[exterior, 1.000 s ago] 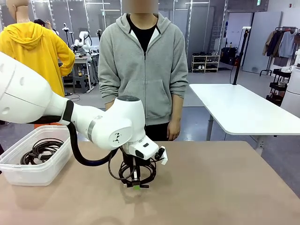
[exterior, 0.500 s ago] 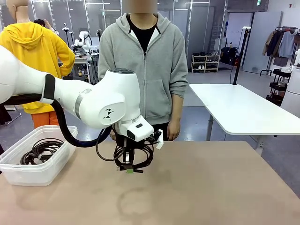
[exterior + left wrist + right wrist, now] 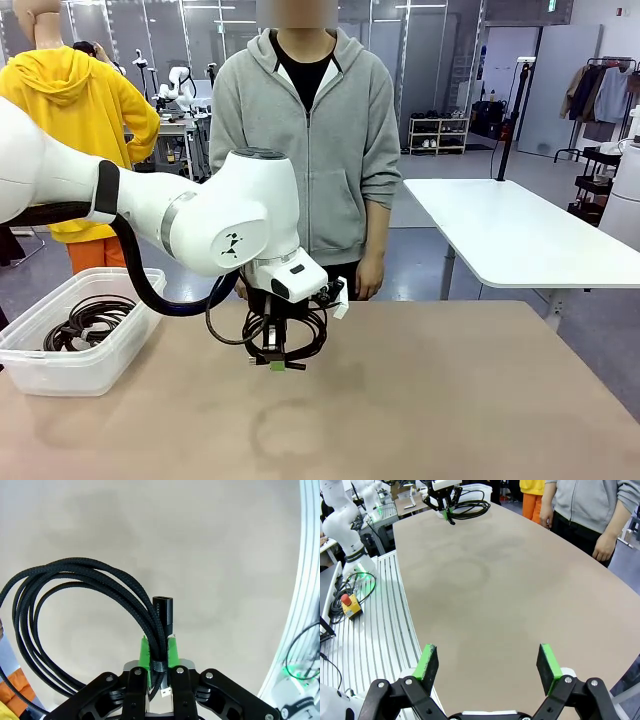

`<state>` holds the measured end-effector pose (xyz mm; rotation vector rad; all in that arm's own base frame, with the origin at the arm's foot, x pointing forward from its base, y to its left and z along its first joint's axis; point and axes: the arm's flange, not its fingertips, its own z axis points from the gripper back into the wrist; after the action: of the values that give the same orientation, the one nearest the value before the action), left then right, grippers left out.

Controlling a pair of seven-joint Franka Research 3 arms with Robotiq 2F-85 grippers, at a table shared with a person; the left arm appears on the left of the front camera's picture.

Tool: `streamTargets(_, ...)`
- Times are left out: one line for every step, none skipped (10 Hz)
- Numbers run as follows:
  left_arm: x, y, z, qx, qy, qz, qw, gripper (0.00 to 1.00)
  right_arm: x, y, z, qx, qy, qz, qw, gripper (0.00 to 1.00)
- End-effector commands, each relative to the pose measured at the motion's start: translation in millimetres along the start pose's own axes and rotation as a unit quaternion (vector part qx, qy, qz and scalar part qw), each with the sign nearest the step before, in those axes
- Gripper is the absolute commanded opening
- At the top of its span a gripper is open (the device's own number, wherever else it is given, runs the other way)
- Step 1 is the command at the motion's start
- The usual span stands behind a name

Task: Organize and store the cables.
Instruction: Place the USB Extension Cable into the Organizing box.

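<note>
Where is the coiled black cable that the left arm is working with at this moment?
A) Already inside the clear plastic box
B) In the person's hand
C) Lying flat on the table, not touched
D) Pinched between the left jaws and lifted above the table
D: the left gripper has its jaws shut on the coiled cable, which hangs from them above the table, away from the clear plastic box.

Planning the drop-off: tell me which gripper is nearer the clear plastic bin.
Left. The left gripper, shut on a coiled cable, hangs just right of the bin; the right gripper sits open, farther off.
</note>
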<state>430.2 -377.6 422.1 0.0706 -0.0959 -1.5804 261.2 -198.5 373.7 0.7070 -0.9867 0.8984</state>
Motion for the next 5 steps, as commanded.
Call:
streamTargets(-26.3, 7.5, 24.0, 0.012, -0.030, -0.055, 0.998, 0.15, -1.4, -0.3, -0.7, 0.004, -0.003, 0.009, 1.000, 1.00)
streamTargets(-55.1, 15.4, 38.8, 0.017, -0.024, -0.076, 0.997, 0.15, -1.4, -0.3, -0.7, 0.004, -0.003, 0.009, 1.000, 1.00)
streamTargets(-83.0, 20.9, 48.7, 0.012, -0.018, -0.088, 0.996, 0.15, -1.4, -0.3, -0.7, 0.004, -0.003, 0.009, 1.000, 1.00)
streamTargets(-112.6, 25.3, 60.5, 0.019, -0.019, -0.104, 0.994, 0.15, -1.4, -0.3, -0.7, 0.004, -0.003, 0.009, 1.000, 1.00)
streamTargets(-140.7, 29.1, 73.2, 0.033, -0.029, -0.112, 0.993, 0.15, -1.4, -0.3, -0.7, 0.004, -0.003, 0.009, 1.000, 1.00)
